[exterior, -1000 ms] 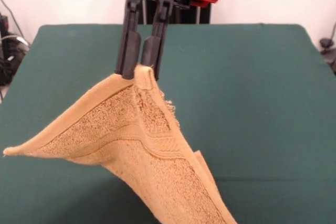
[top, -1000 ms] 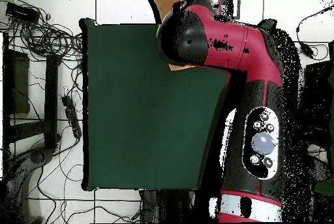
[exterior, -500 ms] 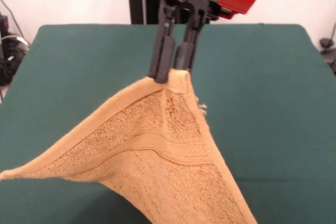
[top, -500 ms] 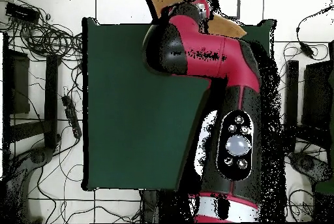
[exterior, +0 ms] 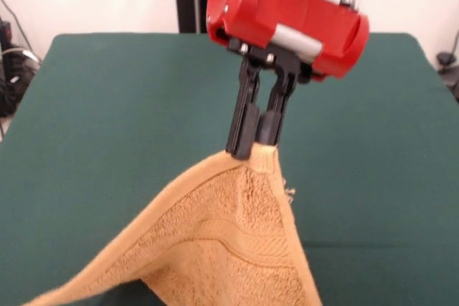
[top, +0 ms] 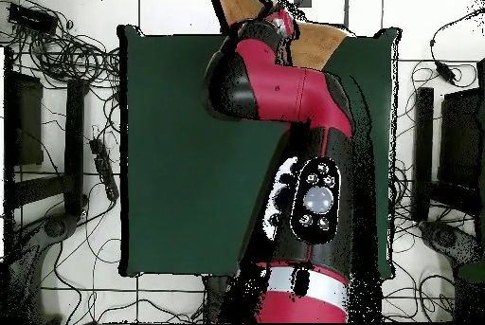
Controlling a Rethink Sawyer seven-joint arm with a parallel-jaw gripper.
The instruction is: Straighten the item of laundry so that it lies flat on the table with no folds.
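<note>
The item of laundry [exterior: 222, 241], an orange-tan terry towel with a woven band, hangs in a tent shape from one pinched corner. Its lower part spreads down past the bottom edge of the front view. My gripper [exterior: 253, 150] is shut on that top corner, well above the dark green table [exterior: 107, 105]. From overhead, parts of the towel [top: 317, 39] show at the table's [top: 180, 151] top edge, on both sides of the arm, which hides the gripper.
The red arm [top: 284, 103] crosses the right half of the table in the overhead view. Cables and stands [top: 57, 75] lie on the floor left of the table, and a monitor-like object [top: 464, 141] stands to its right.
The gripper has carried the towel corner to the right and lower in the front view, farther from the camera. The towel's left tip has sunk to the bottom edge of the picture.
</note>
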